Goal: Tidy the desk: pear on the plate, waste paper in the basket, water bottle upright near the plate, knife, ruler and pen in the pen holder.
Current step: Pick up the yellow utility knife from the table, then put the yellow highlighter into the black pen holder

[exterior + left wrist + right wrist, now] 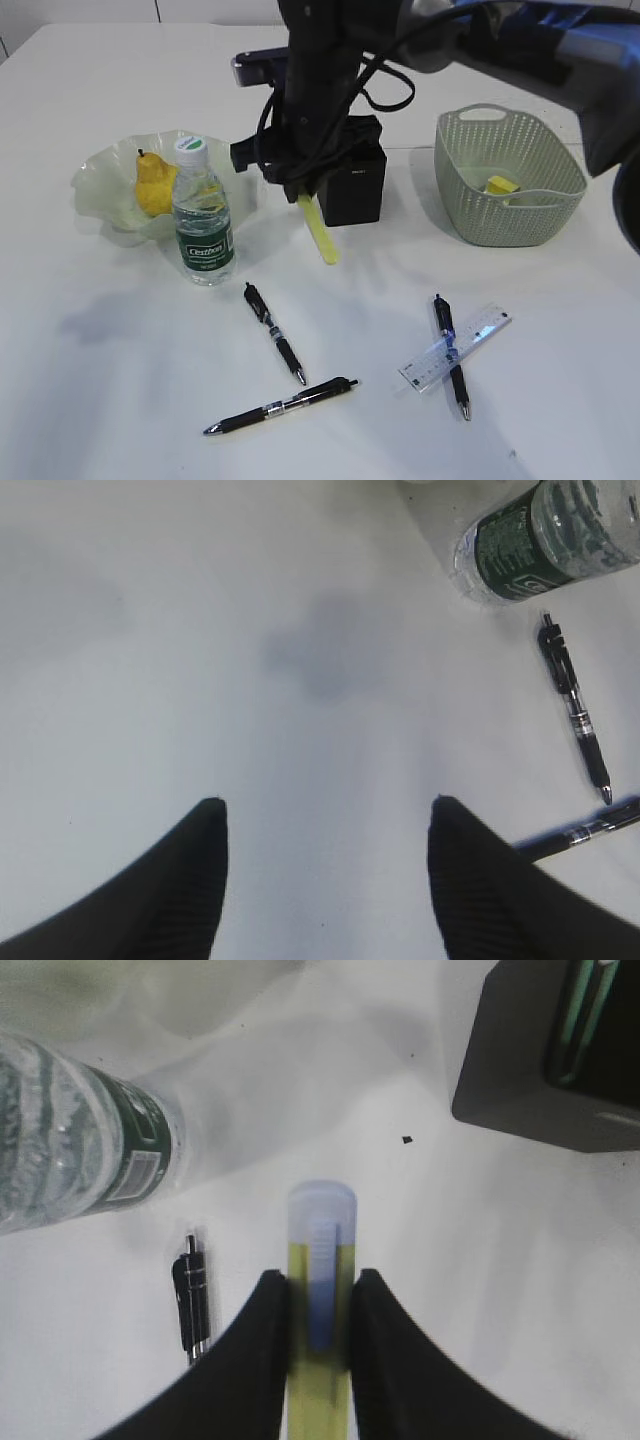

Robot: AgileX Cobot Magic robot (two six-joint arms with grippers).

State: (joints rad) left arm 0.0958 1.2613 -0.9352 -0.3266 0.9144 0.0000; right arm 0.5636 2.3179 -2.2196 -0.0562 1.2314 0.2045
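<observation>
My right gripper (302,192) reaches across the middle and is shut on the yellow-green knife (321,233), which slants down toward the desk (120,400) beside the black pen holder (356,182). In the right wrist view the knife (320,1222) sits between the fingers of that gripper (320,1280). The pear (152,186) lies on the pale green plate (98,180). The water bottle (204,215) stands upright in front of it. The clear ruler (478,330) lies at the front right with a pen (450,352) across it. Yellow paper (502,186) rests in the basket (512,150). My left gripper (325,805) hangs open over bare desk.
Two more black pens (275,333) (282,405) lie on the desk near the front middle. The left wrist view shows the bottle (540,540) and both pens (575,705) (585,832) at the right. Something greenish stands inside the pen holder (530,1070).
</observation>
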